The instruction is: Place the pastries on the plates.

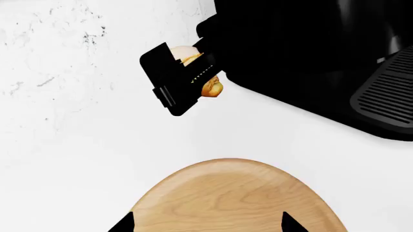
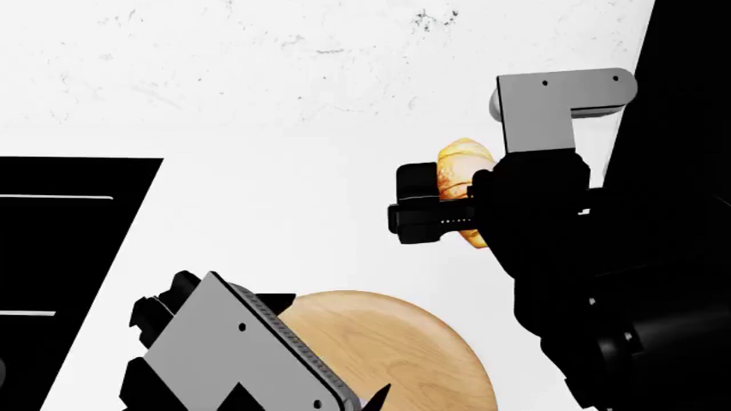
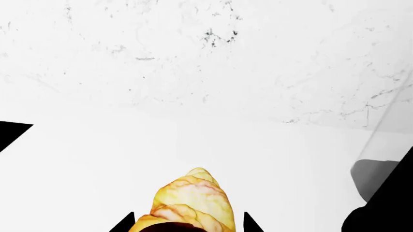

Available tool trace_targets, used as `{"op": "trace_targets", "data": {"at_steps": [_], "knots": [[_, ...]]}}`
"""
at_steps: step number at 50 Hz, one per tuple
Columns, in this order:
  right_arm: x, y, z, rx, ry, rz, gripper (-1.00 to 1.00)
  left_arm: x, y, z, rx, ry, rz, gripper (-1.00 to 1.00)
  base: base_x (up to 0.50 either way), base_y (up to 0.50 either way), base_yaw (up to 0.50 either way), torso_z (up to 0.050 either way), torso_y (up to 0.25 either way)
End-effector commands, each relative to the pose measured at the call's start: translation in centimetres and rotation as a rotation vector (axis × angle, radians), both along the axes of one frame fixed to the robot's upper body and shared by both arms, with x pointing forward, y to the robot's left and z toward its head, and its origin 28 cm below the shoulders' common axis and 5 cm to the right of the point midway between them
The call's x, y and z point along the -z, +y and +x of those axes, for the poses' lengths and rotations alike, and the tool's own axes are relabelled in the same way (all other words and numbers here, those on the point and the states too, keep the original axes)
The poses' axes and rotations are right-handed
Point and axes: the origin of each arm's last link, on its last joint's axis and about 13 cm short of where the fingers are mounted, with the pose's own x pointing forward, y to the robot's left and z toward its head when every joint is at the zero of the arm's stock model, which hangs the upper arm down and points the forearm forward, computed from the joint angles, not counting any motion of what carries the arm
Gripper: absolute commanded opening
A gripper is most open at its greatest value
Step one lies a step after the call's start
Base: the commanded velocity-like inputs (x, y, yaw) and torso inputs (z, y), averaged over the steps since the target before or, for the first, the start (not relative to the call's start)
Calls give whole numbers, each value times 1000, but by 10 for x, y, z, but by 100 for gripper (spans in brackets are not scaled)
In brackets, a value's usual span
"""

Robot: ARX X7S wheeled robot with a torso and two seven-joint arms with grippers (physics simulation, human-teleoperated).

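One pastry is in hand and one plate is in sight: the right tool (image 2: pixel 440 214) is pinched on the golden croissant (image 2: pixel 463 167), whose ridged body pokes out on both sides of the black jaws in the head view and whose tapered tip (image 3: pixel 193 193) points forward between the fingertips in the right wrist view. Judging by the pale shadowless surface (image 2: pixel 286 111) around it and the way it sits in the grip, the croissant looks carried above the surface rather than resting on it, though the pictures cannot settle how high. The wooden plate (image 2: pixel 412 351) lies nearer the robot, well apart from the croissant, with nothing on the part that shows; the left wrist view looks down on its bare rim (image 1: pixel 232 166). The left tool (image 1: pixel 206 224) hovers over that plate with its two fingertips spread and nothing between them. The white plate and the dusted ball pastry do not show in any view. So the step appears to be the carry of the croissant toward a plate. The next move calls for bringing the right tool back over the wooden plate, lowering it near the middle, and only then opening the jaws; the left arm hanging over the plate may first need to clear away to avoid a clash.
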Motion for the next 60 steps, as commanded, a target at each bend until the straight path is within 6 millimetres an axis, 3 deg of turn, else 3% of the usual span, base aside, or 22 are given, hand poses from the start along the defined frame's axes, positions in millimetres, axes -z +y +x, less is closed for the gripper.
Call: {"op": "trace_targets", "data": {"at_steps": [1,8,12,17,21,28,33,37,44,50,60], "knots": [[0,-1,0,0,-6,-1,-100,-2,0,0,-5,2,-12,100,0,0,0,0,0],[-2,0,-1,-9,-10,-9,-100,-16,3,3,-35,-4,-59,100,0,0,0,0,0],[-6,-1,-2,-16,-33,13,-100,-36,11,2,-49,-24,-129,100,0,0,0,0,0],[-3,-3,-5,-13,-35,22,-100,-59,25,9,-118,-54,-216,100,0,0,0,0,0],[-17,-10,-10,-6,-96,48,-100,-70,40,16,-180,-73,-245,100,0,0,0,0,0],[-13,-12,-16,-9,-114,32,-100,-73,65,40,-318,-116,-209,100,0,0,0,0,0],[-14,-14,-22,-34,-151,56,-100,-81,82,43,-391,-151,-241,100,0,0,0,0,0],[-22,-12,-24,-25,-207,67,-100,-68,83,47,-429,-142,-243,100,0,0,0,0,0],[-16,-7,-25,-75,-218,40,-100,-46,76,52,-453,-106,-263,100,0,0,0,0,0],[-15,-6,-30,-65,-196,4,-100,-42,80,50,-470,-106,-268,100,0,0,0,0,0],[-16,-6,-35,-50,-188,2,-100,-42,80,46,-463,-113,-271,100,-491,0,0,0,1]]}}
